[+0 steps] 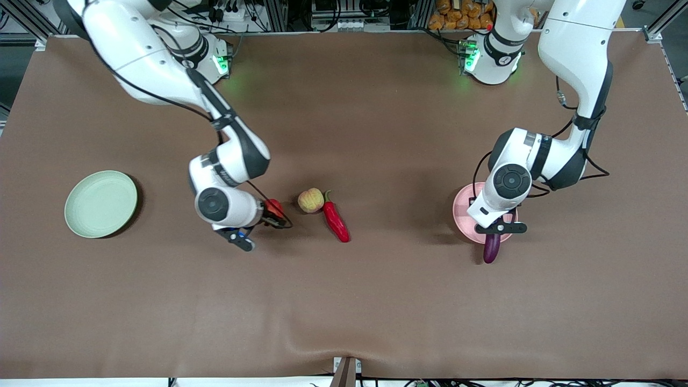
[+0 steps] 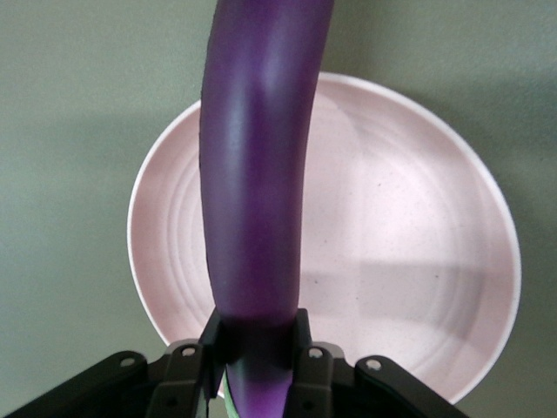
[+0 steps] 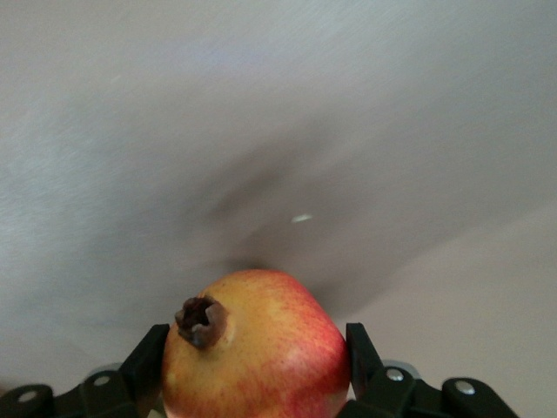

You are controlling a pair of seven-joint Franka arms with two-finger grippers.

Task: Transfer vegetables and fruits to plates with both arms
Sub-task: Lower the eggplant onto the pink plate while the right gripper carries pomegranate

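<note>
My left gripper (image 1: 495,232) is shut on the purple eggplant (image 1: 491,251) and holds it over the pink plate (image 1: 461,210), at the plate's edge nearer the front camera. In the left wrist view the eggplant (image 2: 257,174) runs out from the gripper (image 2: 257,359) across the plate (image 2: 409,261). My right gripper (image 1: 271,213) is shut on the red pomegranate (image 1: 275,206), low over the table beside the peach (image 1: 310,200). The right wrist view shows the pomegranate (image 3: 257,348) with its crown between the fingers (image 3: 361,348). The red chili (image 1: 336,221) lies next to the peach. The green plate (image 1: 100,203) is bare.
The brown table covering has a wrinkle at its edge nearest the front camera (image 1: 322,344). The arm bases stand along the table's edge farthest from that camera (image 1: 486,56).
</note>
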